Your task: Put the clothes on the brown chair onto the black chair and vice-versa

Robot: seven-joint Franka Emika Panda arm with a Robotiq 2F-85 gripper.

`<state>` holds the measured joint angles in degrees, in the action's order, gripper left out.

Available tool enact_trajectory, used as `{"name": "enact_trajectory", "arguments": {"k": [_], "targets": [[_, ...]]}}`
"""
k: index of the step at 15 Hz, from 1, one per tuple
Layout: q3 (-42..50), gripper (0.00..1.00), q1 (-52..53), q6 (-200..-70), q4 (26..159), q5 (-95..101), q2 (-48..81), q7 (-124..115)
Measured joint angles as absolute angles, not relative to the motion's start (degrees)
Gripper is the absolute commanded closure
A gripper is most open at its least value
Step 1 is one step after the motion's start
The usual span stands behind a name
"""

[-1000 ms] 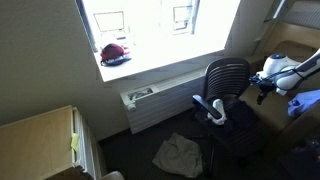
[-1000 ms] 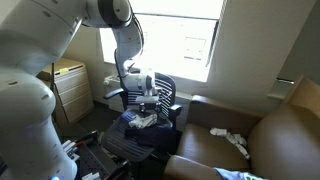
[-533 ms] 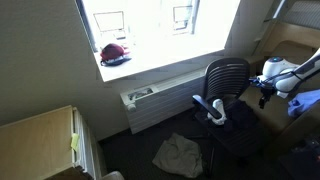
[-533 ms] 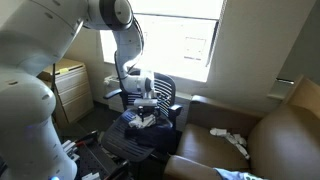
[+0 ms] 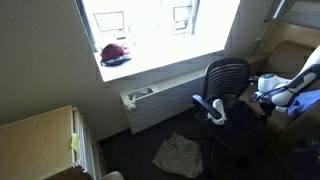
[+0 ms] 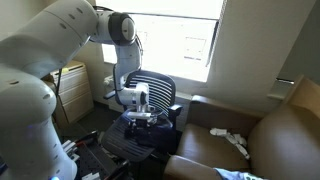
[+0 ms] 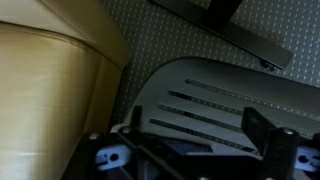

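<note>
The gripper [image 6: 141, 114] hangs just above the seat of the black chair [image 6: 161, 92]; its jaws are spread as wide as they go and hold nothing. The wrist view shows this best: one finger [image 7: 105, 158] sits low at the left and the other low at the right; between them lie only a grey slotted part of the chair [image 7: 215, 95] and the carpet [image 7: 150, 35]; which part of the chair it is I cannot tell. That view also shows how near the two chairs are; the padded arm of the brown chair [image 7: 45, 85] fills its left side, just beside the grey part.

In an exterior view a dark navy piece [image 6: 140, 138] lies on the black seat under the gripper; a small white piece [image 6: 230, 137] lies on the seat of the brown chair [image 6: 285, 140]. The view facing the window shows the navy piece too; there the arm [image 5: 285, 88] reaches in from the right and the seat is a dark mass. It also shows a grey-beige piece [image 5: 180, 152] crumpled on the floor beside the chair's base, a light blue shirt [image 5: 305, 103] at the right edge on the brown chair, a red cap [image 5: 115, 53] on the window sill [image 5: 160, 62], and a pale cabinet [image 5: 40, 135] at lower left.
</note>
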<state>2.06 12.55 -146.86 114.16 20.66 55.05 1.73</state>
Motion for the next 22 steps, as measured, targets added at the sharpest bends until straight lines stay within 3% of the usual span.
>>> {"name": "enact_trajectory", "arguments": {"k": [18,19,20,22], "targets": [[1.87,0.00,11.05,-157.37,102.89,17.66,70.19,1.78],[2.15,0.25,11.18,-158.19,101.24,17.46,71.85,1.65],[2.49,0.26,11.38,-158.82,99.62,17.35,73.29,1.46],[3.19,0.41,11.86,-160.33,96.54,17.27,75.68,1.11]]}}
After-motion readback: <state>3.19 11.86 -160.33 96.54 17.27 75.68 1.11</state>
